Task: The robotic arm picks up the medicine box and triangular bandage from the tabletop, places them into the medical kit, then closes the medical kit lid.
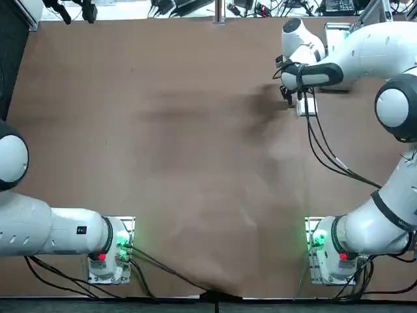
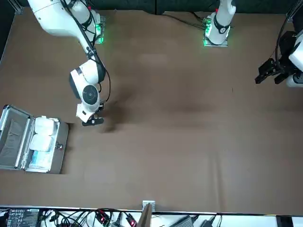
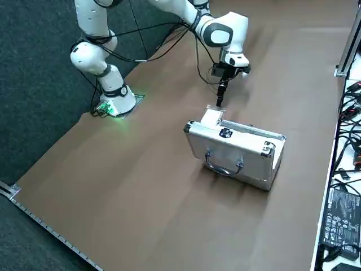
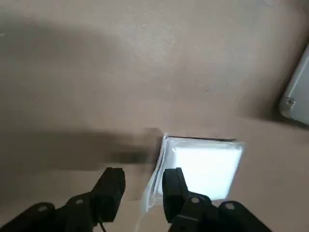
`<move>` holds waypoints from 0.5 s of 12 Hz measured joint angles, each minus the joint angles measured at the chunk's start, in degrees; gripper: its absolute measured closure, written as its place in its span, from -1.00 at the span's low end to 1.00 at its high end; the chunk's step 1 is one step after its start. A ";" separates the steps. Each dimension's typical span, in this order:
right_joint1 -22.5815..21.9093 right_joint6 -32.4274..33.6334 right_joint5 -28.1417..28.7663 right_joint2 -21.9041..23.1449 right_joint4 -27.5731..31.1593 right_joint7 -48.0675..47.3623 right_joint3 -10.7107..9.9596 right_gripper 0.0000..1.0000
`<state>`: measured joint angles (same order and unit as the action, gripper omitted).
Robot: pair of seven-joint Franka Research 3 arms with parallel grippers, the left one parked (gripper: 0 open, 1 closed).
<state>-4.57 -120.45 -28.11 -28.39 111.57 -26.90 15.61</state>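
One pick pending | hovering over tabletop with right gripper spread open, holding nothing; seeing medicine box lying apart from medical kit's corner, mostly past the kit-side finger; probably needing shifting kitward, centring before lowering

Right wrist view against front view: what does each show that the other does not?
Only the right wrist view: the white square item in clear wrap recognisable on the table, and the open gap between the right gripper's fingers.

Only the front view: the medical kit's inside, its lid folded open, and the two-lobed white packet lying in it.

Both: the right gripper over the table, and at least part of the kit's outside.
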 joint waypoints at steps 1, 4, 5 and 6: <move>0.00 0.02 -0.87 -0.29 0.00 -1.11 0.00 0.00; 0.07 0.04 -2.55 -1.27 0.00 -2.90 -0.13 0.07; 0.07 0.05 -2.63 -1.44 0.00 -3.27 -0.32 0.07; 0.07 0.05 -2.68 -1.54 0.00 -3.81 -0.53 0.16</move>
<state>-4.50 -120.41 -30.78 -29.93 111.57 -30.71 15.07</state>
